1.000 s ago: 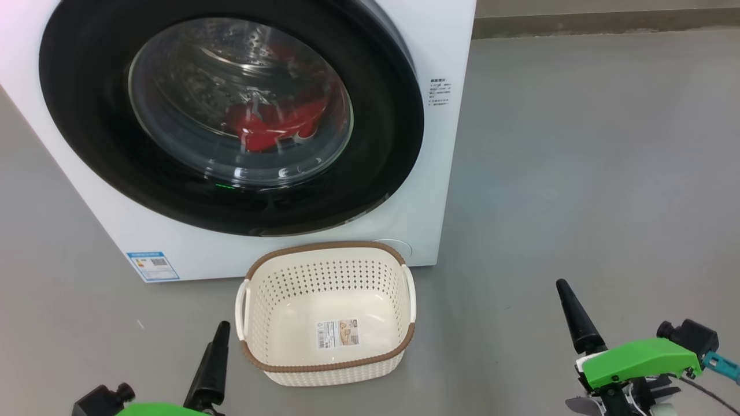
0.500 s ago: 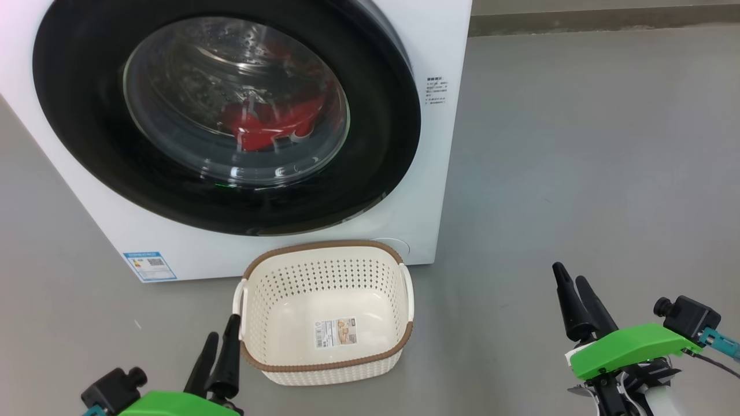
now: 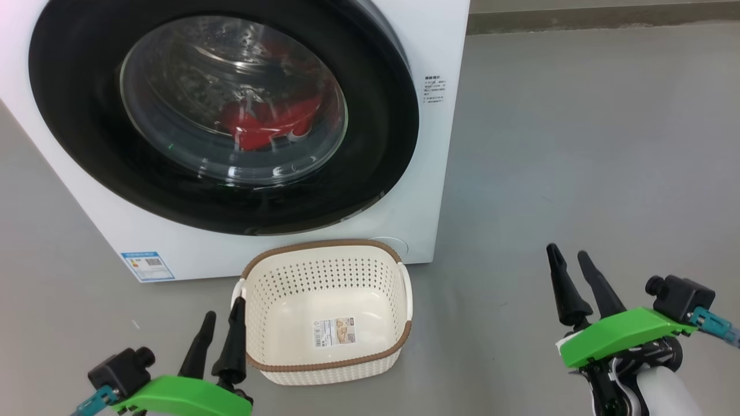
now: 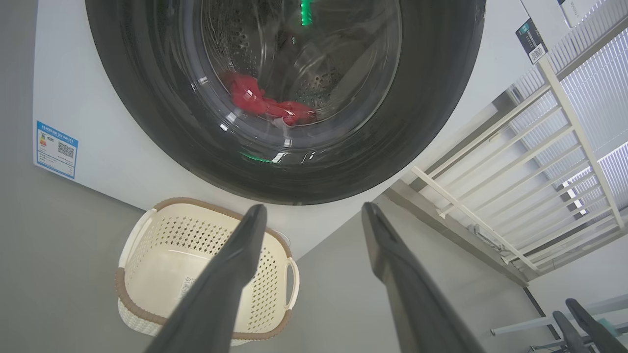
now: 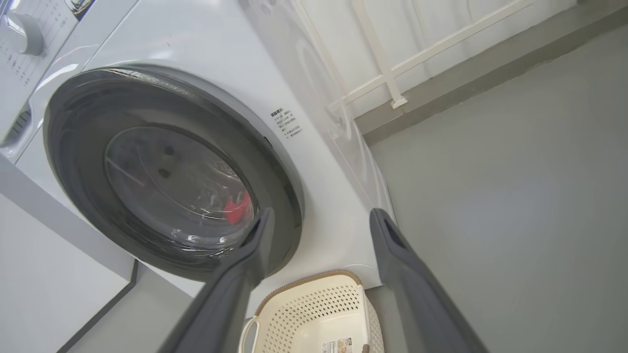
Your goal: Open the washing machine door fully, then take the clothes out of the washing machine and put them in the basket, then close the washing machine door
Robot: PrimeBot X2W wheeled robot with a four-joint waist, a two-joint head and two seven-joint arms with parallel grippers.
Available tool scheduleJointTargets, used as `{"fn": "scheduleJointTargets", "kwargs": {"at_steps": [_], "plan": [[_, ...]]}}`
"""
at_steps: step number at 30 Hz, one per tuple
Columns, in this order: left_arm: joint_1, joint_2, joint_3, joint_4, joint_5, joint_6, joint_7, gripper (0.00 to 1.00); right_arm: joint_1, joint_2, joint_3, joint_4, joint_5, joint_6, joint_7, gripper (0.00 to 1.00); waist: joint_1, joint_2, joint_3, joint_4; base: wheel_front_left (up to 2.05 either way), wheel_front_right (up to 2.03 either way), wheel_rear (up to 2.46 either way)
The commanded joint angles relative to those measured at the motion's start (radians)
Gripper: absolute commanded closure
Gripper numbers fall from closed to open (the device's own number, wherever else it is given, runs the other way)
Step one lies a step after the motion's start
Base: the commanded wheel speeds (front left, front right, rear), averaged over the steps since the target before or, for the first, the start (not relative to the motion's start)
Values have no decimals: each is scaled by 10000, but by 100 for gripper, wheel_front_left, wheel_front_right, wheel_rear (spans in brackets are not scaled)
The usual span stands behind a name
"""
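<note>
The washing machine (image 3: pixel 439 190) stands at the upper left of the head view. Its door (image 3: pixel 75 133) lies against the white front, and the clothes (image 3: pixel 260 124) show red through the glass. The basket (image 3: pixel 324 245) sits on the floor just before the washer, nothing in it but its sticker. My left gripper (image 3: pixel 223 309) is open beside the basket's left handle. My right gripper (image 3: pixel 568 252) is open over bare floor, well right of the basket. The left wrist view shows the door (image 4: pixel 147 113), clothes (image 4: pixel 265 103) and basket (image 4: pixel 196 202) past the left gripper (image 4: pixel 314 208). The right wrist view shows the door (image 5: pixel 73 162) and basket (image 5: pixel 314 314) beyond the right gripper (image 5: pixel 322 214).
Grey floor (image 3: pixel 578 144) stretches wide to the washer's right. A white railing (image 4: pixel 515 162) runs along the wall behind and beside the washer. A blue label (image 3: pixel 147 264) marks the washer's lower left corner. A control knob (image 5: pixel 24 32) sits on the top panel.
Both grippers have come up and forward in the head view. The left fingers now stand beside the basket's left handle. The camera has shifted slightly.
</note>
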Motion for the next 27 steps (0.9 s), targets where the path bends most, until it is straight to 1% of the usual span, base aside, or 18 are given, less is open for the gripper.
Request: {"fn": "scheduleJointTargets", "kwargs": {"at_steps": [1, 4, 7, 14, 27], "plan": [[-470, 178, 144, -295, 278, 83, -127, 0, -560, -97, 176, -312, -259, 81, -135, 0, -1, 0, -3, -4, 0, 0, 0], [-550, 189, 70, -271, 754, 206, -245, 0, -654, -109, 224, -341, -791, 86, -253, 0, -1, 0, -13, -22, 0, 0, 0], [-602, 194, 60, -240, 992, 239, -304, 0, -701, -114, 260, -354, -1009, 88, -312, 0, -1, 0, -7, -32, 0, 0, 0], [-829, 213, -9, -273, 1761, 274, -508, 0, -885, -134, 310, -409, -1921, 96, -517, 0, -1, 0, 69, -32, 0, 0, 0], [-1089, 247, -58, -466, 3361, 381, -890, 0, -1198, -172, 348, -430, -3426, 111, -899, 0, -1, 0, 165, 16, 0, 0, 0]]}}
